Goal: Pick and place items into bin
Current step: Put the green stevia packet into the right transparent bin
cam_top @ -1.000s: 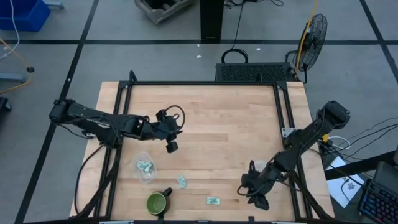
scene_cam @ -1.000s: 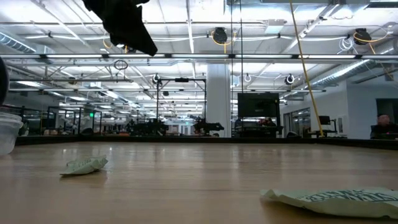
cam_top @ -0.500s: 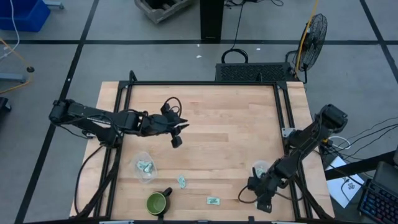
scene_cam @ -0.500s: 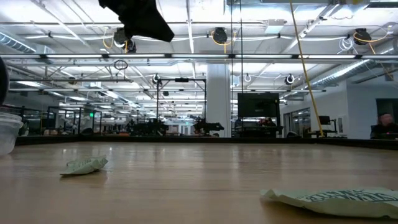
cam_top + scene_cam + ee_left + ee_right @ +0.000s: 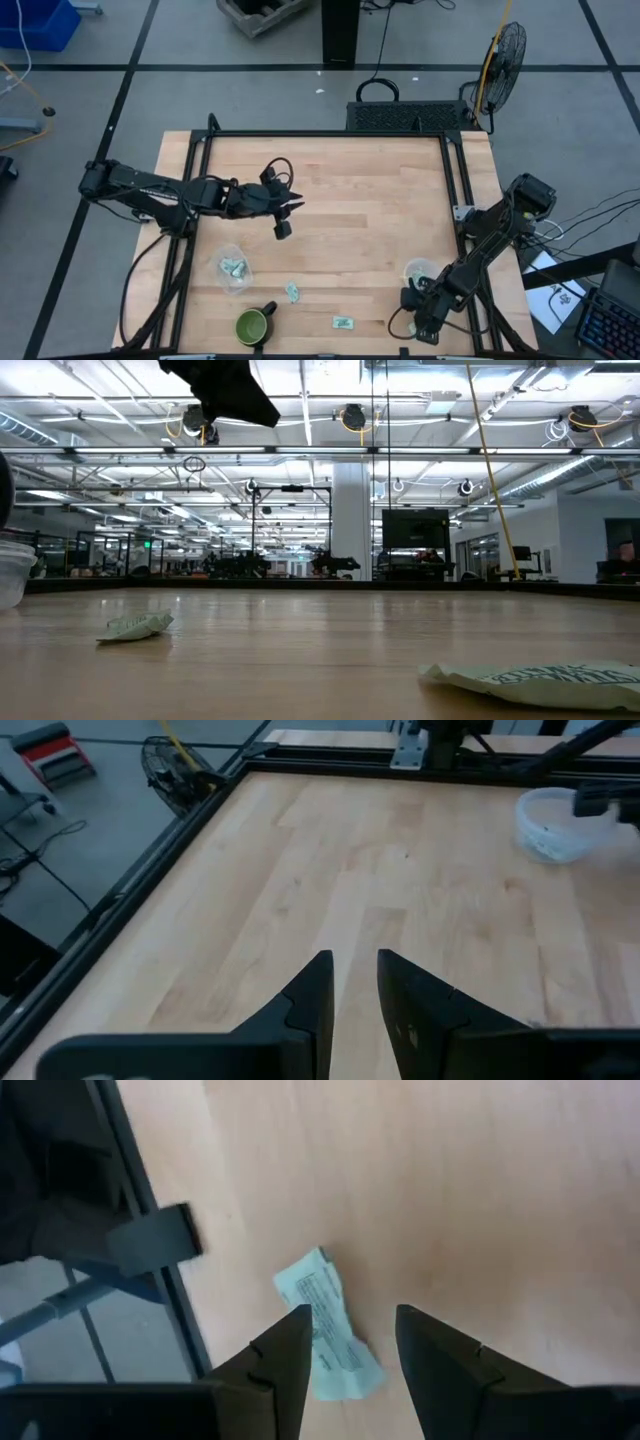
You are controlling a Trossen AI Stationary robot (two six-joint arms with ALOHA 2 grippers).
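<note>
Small pale green-and-white packets lie flat on the wooden table: one (image 5: 292, 292) in the middle near part, one (image 5: 344, 322) by the near edge, and some inside a clear cup (image 5: 233, 268) at the near left. My right gripper (image 5: 414, 314) hangs open over another packet (image 5: 325, 1328) by the table's dark frame, its fingers to either side and above it. This packet is hidden under the arm in the high view. My left gripper (image 5: 292, 208) hovers over the table's middle left, empty, with a narrow gap (image 5: 352, 990) between its fingers.
A second clear cup (image 5: 418, 272) stands at the near right, close to my right arm, and also shows in the left wrist view (image 5: 555, 820). A dark green mug (image 5: 252, 326) stands at the near left edge. A black frame (image 5: 330, 134) rims the table.
My right gripper has gone toward the table's near edge and a little right, uncovering the clear cup beside it. My left gripper has gone a little toward the table's right and risen slightly, then kept still.
</note>
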